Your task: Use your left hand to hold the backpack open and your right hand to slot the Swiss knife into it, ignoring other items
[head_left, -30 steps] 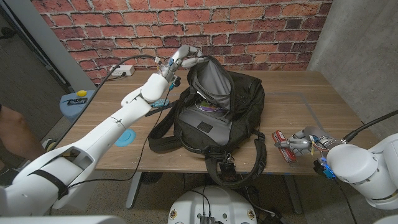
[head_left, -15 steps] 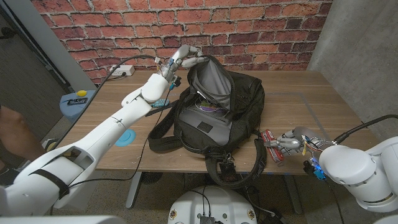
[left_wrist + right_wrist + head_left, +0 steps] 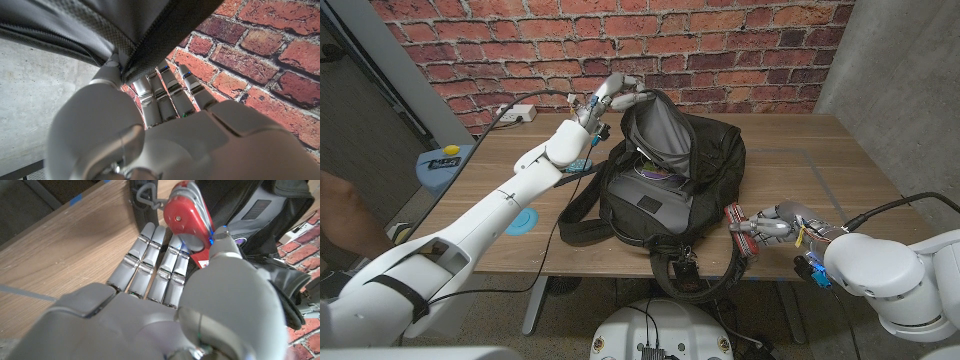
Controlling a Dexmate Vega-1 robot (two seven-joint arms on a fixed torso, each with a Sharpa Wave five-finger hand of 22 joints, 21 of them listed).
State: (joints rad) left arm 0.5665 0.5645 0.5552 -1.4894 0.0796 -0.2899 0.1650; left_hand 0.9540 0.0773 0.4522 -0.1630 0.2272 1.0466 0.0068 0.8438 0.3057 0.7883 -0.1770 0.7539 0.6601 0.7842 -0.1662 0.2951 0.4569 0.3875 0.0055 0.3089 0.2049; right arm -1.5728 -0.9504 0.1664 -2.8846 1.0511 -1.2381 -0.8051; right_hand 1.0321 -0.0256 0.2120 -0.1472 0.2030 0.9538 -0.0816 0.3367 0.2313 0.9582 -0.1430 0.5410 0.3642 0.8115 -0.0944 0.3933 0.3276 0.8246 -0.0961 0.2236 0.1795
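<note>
Now my right hand grips the knife, long axis pointing at the backpack; its mouth, lifted by my left hand, lies up-left.

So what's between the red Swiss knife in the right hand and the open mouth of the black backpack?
In the head view, the black backpack's front panel and a looping strap lie between the red Swiss knife and the opening.

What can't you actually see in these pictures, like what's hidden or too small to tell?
- Inside the backpack, head view: dark, contents unclear apart from a purplish patch.
- Swiss knife far end, right wrist view: cut off by the picture's edge.
- Blue disc, head view: too small to identify.
</note>
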